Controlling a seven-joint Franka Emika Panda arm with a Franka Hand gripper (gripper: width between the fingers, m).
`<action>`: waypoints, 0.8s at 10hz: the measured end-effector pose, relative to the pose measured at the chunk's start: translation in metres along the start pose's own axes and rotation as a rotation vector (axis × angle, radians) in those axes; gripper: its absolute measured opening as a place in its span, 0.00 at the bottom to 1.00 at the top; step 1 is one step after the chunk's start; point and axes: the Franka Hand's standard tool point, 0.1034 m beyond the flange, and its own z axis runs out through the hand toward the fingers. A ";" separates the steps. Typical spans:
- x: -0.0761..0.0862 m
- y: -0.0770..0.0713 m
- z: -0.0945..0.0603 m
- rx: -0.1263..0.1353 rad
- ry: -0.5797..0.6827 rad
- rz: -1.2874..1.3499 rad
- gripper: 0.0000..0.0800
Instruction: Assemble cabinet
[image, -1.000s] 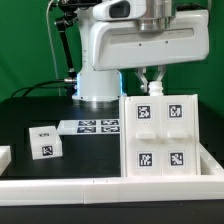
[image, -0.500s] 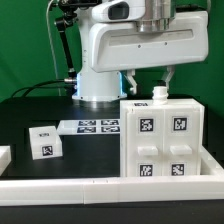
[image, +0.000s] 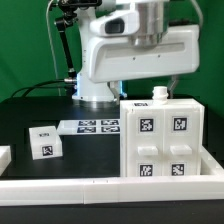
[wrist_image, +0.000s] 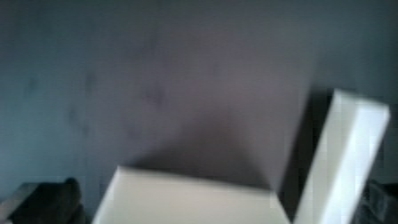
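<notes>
The cabinet (image: 160, 140), a large white box with several square markers on its front, stands upright on the black table at the exterior view's right. A small white peg (image: 158, 93) sticks up from its top. My gripper (image: 152, 84) is open just above the cabinet's top, with its jaws spread wide and nothing between them. A smaller white drawer box (image: 43, 142) with markers lies apart at the exterior view's left. The wrist view is blurred. It shows white cabinet surfaces (wrist_image: 196, 200) close below and two dark fingers, one at each lower corner.
The marker board (image: 90, 126) lies flat behind the drawer box. A white rail (image: 100, 186) runs along the table's front edge, with a white piece (image: 4, 156) at the far left. The robot's white base (image: 95, 90) stands behind the board.
The gripper was shut at the cabinet's top while the cabinet leaned. It has let go, opened wide and come down a little. The cabinet now stands upright.
</notes>
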 end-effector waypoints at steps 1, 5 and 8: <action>-0.014 0.005 0.006 -0.002 -0.010 -0.009 1.00; -0.066 0.061 0.040 -0.029 -0.001 -0.076 1.00; -0.066 0.094 0.044 -0.039 -0.001 -0.118 1.00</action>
